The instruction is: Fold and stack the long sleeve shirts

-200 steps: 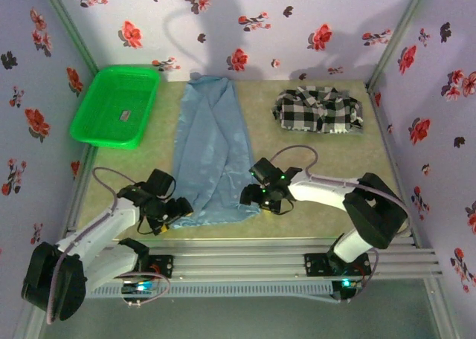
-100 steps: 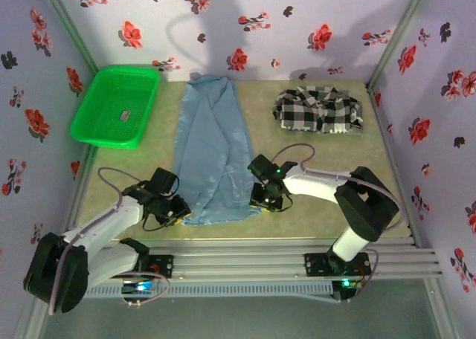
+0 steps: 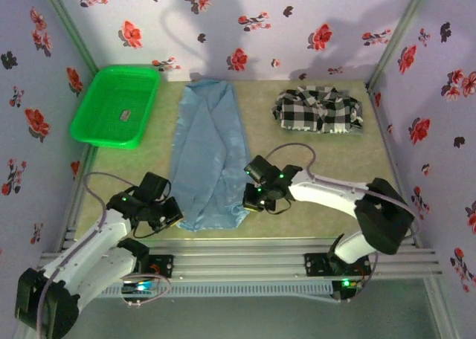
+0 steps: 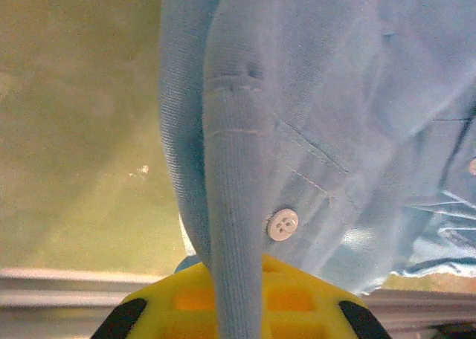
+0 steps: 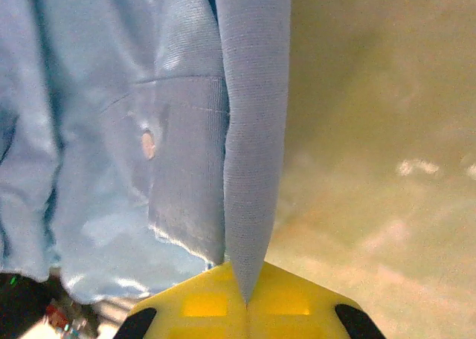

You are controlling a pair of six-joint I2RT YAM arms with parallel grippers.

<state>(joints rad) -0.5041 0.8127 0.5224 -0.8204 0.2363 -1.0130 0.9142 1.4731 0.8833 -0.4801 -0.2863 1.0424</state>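
Left hand (image 3: 171, 214) and right hand (image 3: 251, 201) each tight on a near corner of the light blue shirt (image 3: 208, 142)

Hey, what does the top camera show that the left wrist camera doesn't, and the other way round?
From above: the green basket back left, the checked shirt back right, the right gripper shut on the near right corner of the light blue shirt. From the left wrist: a white button and stitching up close, a cloth fold pinched in yellow fingers. Both: that shirt, with the left gripper shut on it.
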